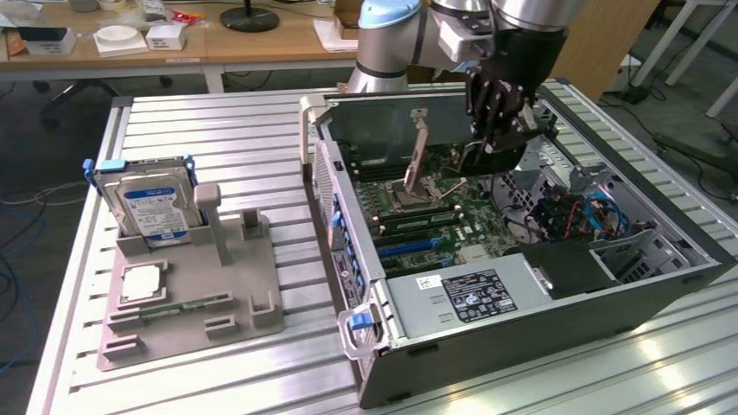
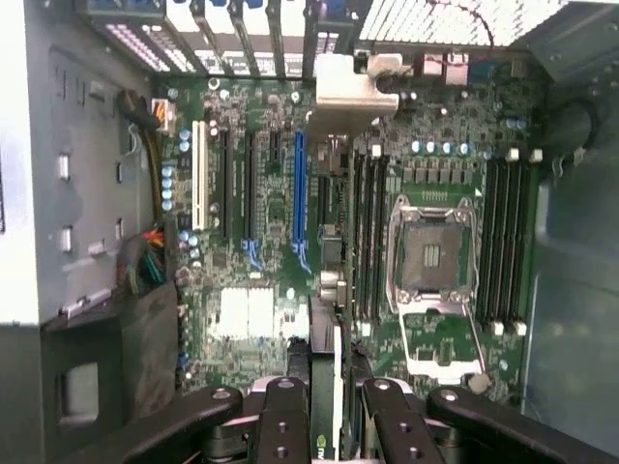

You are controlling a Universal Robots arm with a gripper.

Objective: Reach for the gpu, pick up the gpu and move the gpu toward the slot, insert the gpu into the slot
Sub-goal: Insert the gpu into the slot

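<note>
a: where's the gpu (image 1: 490, 160) right now?

b: your gripper (image 1: 499, 137) has it. the fingers (image 2: 282, 425) are clamped on the card from both sides. in the wrist view you see it edge-on, running away from the fingers, with its silver bracket (image 2: 350, 85) at the far end, near the case's rear slot covers.

a: and how does it sit against the slot?

b: the card lies lengthwise along the blue slot (image 2: 298, 193) and just beside it, over the motherboard (image 2: 251, 319). it is between that slot and the black memory slots next to the cpu socket (image 2: 432, 251). in the exterior view it hangs under the gripper, inside the open computer case (image 1: 645, 285). i can't tell from either view whether its lower edge touches the board; it looks held clear of it.

a: anything else you want me to note?

b: on the exterior view's left, a grey fixture (image 1: 185, 303) stands on the slatted metal table (image 1: 207, 130), well apart from the case. a blue-labelled hard drive (image 1: 150, 207) stands upright in it. the case's power supply (image 1: 473, 294) is at the near end, well apart from your gripper.
</note>
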